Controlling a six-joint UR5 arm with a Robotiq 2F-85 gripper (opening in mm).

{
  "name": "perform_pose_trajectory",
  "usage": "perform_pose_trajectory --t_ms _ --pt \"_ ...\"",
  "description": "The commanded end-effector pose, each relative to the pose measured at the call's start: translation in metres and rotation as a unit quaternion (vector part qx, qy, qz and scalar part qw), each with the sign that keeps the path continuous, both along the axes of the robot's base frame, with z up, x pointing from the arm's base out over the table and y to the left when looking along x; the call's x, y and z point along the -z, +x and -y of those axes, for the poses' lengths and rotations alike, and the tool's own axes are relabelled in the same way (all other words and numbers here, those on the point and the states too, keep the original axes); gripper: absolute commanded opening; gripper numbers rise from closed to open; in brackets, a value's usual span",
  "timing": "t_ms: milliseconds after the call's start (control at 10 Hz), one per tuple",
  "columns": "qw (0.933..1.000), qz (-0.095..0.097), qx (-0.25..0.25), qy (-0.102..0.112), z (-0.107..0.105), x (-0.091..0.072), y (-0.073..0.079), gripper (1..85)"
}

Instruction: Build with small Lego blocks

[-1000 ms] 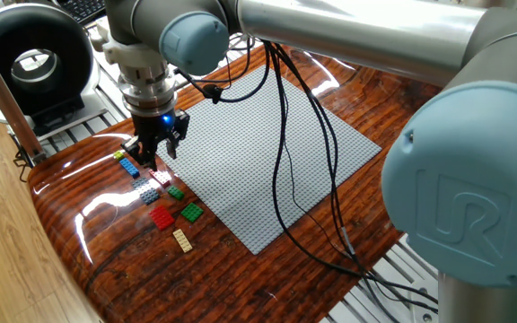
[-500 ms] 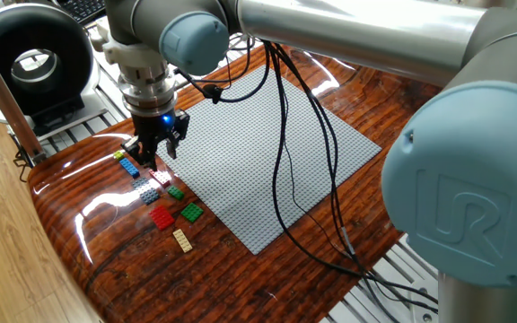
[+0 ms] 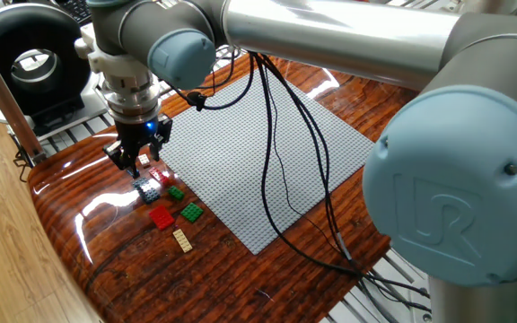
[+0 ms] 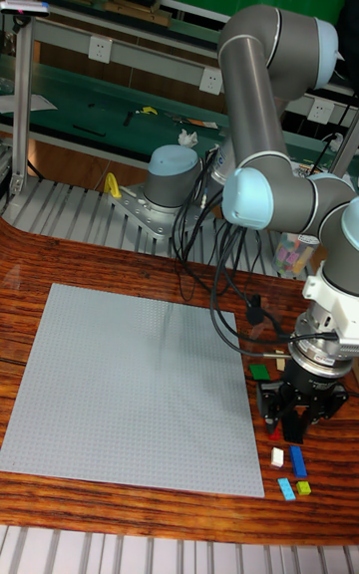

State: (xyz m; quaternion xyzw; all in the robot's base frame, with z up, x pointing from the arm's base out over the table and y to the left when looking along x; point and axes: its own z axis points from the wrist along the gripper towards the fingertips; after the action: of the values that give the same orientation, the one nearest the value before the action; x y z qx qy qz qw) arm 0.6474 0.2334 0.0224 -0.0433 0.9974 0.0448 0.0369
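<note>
Fixed view: the tool (image 3: 131, 158) hangs low over the worktop (image 3: 240, 269), fingers parted; nothing visibly held. The small Lego blocks (image 3: 164, 199) lie just below and beside it, clear of the baseplate (image 3: 258, 161). Judged light, rigid and slick; best pinched across flat sides.

Tall fixed view: the tool (image 4: 291, 425) hides several blocks; fingertip contact cannot be made out.

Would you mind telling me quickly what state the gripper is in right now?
Gripper: fingers apart, open, low over the small Lego blocks beside the baseplate; nothing visibly held.
</note>
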Motion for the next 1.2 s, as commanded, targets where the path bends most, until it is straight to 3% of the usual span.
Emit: perform_pose_trajectory --t_ms 0,400,800,1100 --pt "1.0000 -0.002 0.007 0.003 0.001 -0.001 -0.001 51.7" --pt "0.9999 0.001 0.011 0.001 0.009 0.004 -0.004 51.0" --pt "0.9999 -0.001 0.011 0.002 0.012 0.004 -0.018 51.0" --pt "0.9999 0.000 0.014 -0.002 0.014 0.003 -0.018 51.0"
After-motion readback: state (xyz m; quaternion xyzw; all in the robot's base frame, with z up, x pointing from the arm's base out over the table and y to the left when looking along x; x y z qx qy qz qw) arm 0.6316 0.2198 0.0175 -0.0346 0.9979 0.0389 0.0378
